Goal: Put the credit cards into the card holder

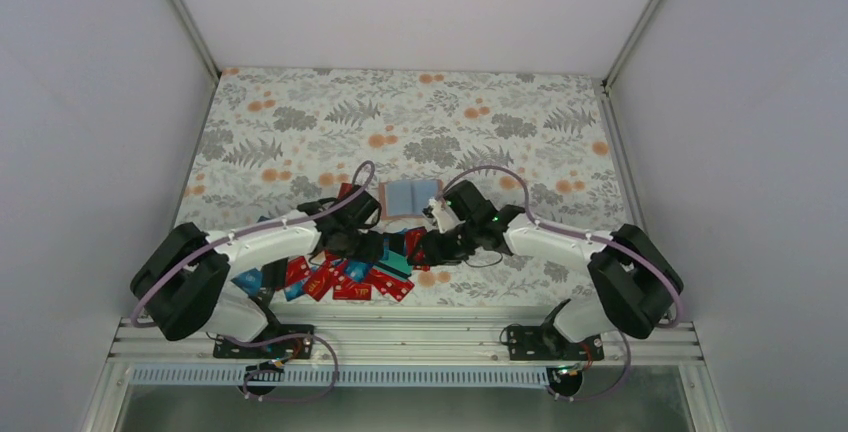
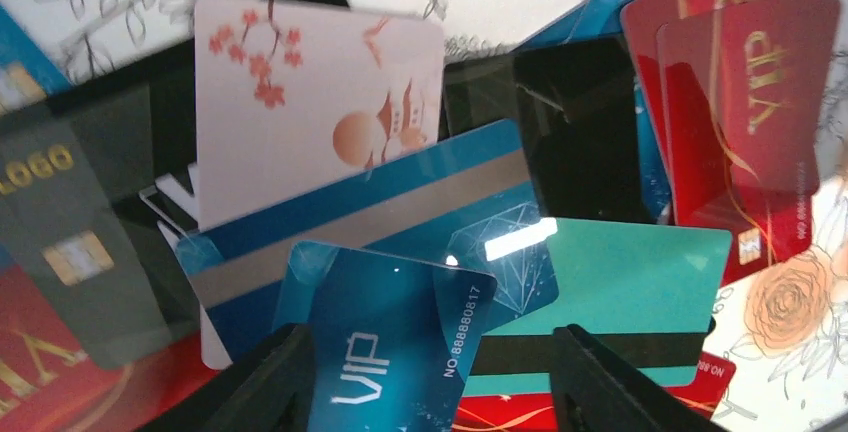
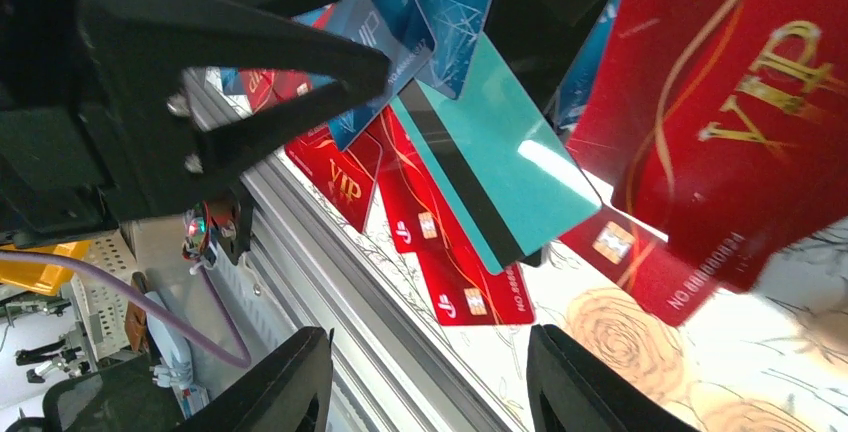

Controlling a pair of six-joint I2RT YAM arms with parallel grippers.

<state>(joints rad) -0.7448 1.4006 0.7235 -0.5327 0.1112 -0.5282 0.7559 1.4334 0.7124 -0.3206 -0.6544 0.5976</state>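
TWO ARMS OVER A SCATTER OF CARDS. From above, we see both arms bent inward over the floral table (image 1: 400,112), meeting above a loose heap of credit cards (image 1: 345,277) near its front edge. The card holder (image 1: 411,198) lies spread open with its blue-grey lining up, at about 1 o'clock from the heap and just beyond the two wrists.

The left end effector (image 2: 430,392) hangs low over the pile with its jaws roughly half apart. A blue VIP card (image 2: 390,352) lies on the pile beneath its open fingers (image 2: 265,387). The card lies close to the 9 o'clock finger and well short of the 3 o'clock one, so it is not clamped. We cannot tell whether it touches the near finger.

Beneath it, a pale blossom-printed card (image 2: 310,102) lies at 11 o'clock, a teal card (image 2: 620,282) at 3 o'clock, red VIP cards (image 2: 750,92) at 2 o'clock and a black card (image 2: 580,122) between them.

The right end effector (image 3: 430,392) is also about half open and holds nothing. It is poised over the right end of the card heap, with the cards spreading away toward 1 o'clock.
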